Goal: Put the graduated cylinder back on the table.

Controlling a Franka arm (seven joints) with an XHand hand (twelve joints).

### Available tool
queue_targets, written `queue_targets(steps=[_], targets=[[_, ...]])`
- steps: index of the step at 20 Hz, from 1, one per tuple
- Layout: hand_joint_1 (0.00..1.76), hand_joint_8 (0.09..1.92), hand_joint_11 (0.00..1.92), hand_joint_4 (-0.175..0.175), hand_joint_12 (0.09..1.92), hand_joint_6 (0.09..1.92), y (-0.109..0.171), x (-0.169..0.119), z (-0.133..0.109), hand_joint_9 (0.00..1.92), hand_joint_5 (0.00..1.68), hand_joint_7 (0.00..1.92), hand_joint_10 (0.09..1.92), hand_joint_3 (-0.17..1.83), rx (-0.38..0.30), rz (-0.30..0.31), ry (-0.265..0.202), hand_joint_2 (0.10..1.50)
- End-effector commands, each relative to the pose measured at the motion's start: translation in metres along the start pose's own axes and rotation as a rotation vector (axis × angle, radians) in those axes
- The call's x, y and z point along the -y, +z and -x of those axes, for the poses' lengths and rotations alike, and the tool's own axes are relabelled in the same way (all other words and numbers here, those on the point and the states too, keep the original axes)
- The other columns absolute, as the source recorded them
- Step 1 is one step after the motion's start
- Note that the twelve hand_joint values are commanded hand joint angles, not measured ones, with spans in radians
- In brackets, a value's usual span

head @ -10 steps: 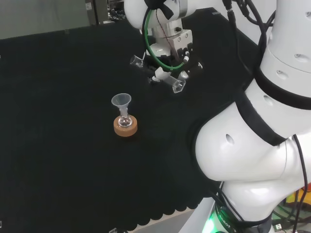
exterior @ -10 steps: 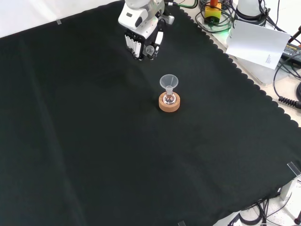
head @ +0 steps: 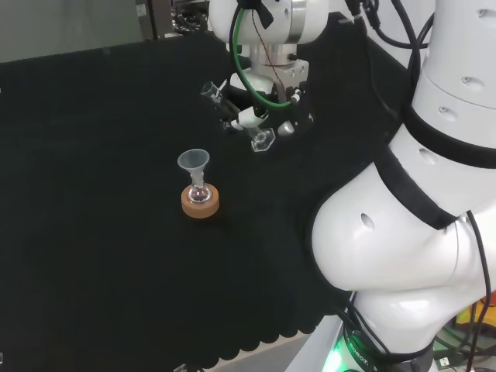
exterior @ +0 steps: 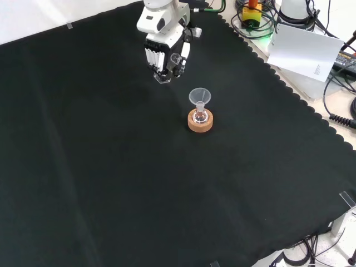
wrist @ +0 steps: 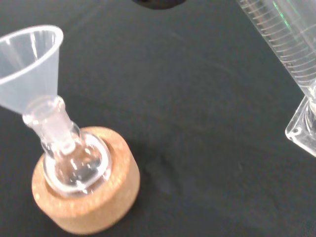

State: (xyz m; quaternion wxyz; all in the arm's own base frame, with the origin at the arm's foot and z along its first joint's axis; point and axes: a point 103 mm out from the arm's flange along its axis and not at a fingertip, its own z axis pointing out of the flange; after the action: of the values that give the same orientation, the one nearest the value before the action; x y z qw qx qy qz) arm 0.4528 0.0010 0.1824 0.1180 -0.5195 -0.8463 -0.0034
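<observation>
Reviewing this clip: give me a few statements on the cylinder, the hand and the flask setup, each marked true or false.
1. The hand has its fingers curled round the graduated cylinder. True.
2. The cylinder stands upright on the black cloth, released. False: it is tilted in the hand's grasp.
3. A funnel sits in the neck of a small round flask. True.
4. The flask rests on a red ribbed ring. False: it rests on a cork ring.
5. In the front view the flask is farther off than the hand. False: it is nearer the camera, lower in the view.
</observation>
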Motion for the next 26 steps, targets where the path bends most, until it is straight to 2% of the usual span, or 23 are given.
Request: queue_targets(steps=[1, 11, 16, 26], targets=[[1.13, 0.20, 1.29, -0.092, 0.72, 0.98, 0.020, -0.024, 0.012, 1.44, 1.01, 1.32, 0.09, -0.01, -0.117, 0.087, -0.031, 1.12], [1.13, 0.20, 1.29, -0.093, 0.72, 0.99, 0.044, -0.065, 0.019, 1.44, 1.01, 1.32, 0.09, -0.01, -0.258, 0.177, -0.092, 1.12], [1.13, 0.20, 1.29, -0.093, 0.72, 0.99, 0.052, -0.077, 0.026, 1.44, 1.01, 1.32, 0.09, -0.01, -0.303, 0.228, -0.105, 1.12], [1.13, 0.20, 1.29, -0.093, 0.72, 0.99, 0.071, -0.093, 0.039, 1.44, 1.01, 1.31, 0.09, -0.01, -0.402, 0.272, -0.108, 1.12]])
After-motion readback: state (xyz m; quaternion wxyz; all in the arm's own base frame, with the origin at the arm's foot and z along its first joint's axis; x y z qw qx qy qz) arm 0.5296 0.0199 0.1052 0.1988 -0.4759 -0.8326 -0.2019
